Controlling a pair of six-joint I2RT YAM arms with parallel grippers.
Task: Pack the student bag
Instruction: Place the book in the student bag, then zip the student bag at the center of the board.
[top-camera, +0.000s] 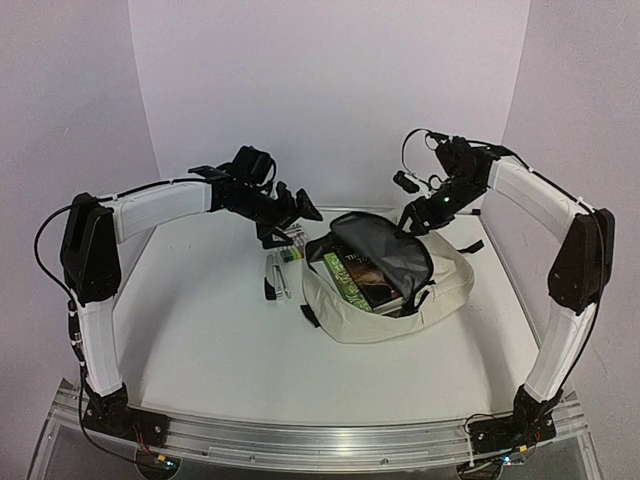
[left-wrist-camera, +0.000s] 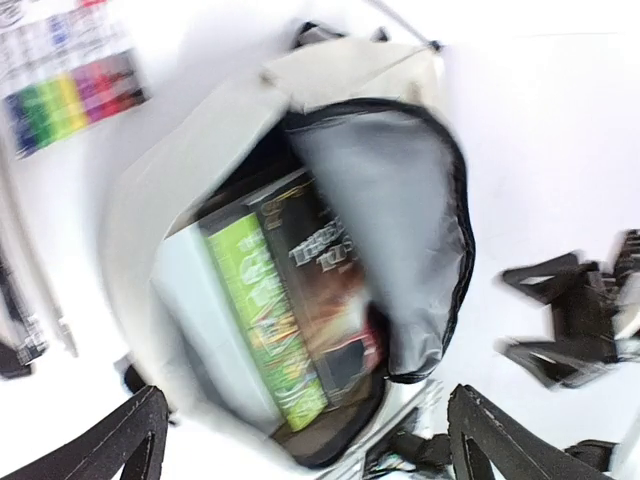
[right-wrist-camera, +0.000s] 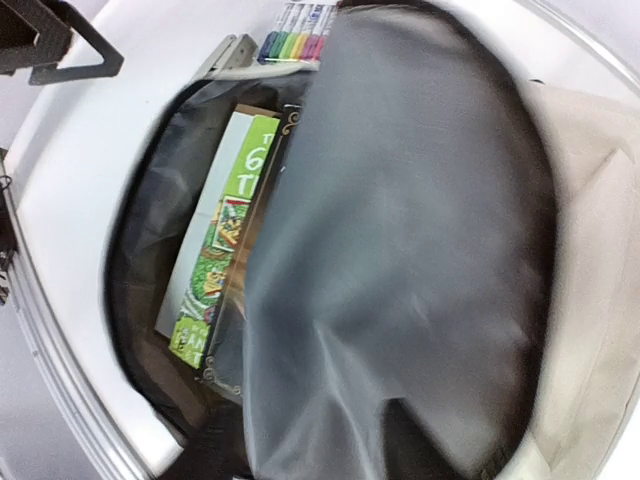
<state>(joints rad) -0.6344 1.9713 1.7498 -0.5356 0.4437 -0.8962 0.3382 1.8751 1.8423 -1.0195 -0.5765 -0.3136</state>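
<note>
- Left tool (left-wrist-camera: 310, 392) hangs with its jaws spread wide and nothing between them, beside the left edge of the student bag (top-camera: 350, 315), angled toward its open mouth.
- Just to the right of that tool the bag lies flat on the worktop (top-camera: 220, 350). Its grey-lined flap is thrown back, and a green book (left-wrist-camera: 265, 320) and a dark book (left-wrist-camera: 320, 270) lie side by side inside.
- Right tool (left-wrist-camera: 508, 315) sits just past the flap's rim, jaws parted and gripping nothing; whether it touches the fabric cannot be told.
- On the left tool's other side, a marker pack (left-wrist-camera: 70, 95) and loose pens (top-camera: 278, 278) lie close beside the bag.
- Farther out, open worktop runs toward the arm bases, and white walls (top-camera: 330, 90) close in the back and sides.
</note>
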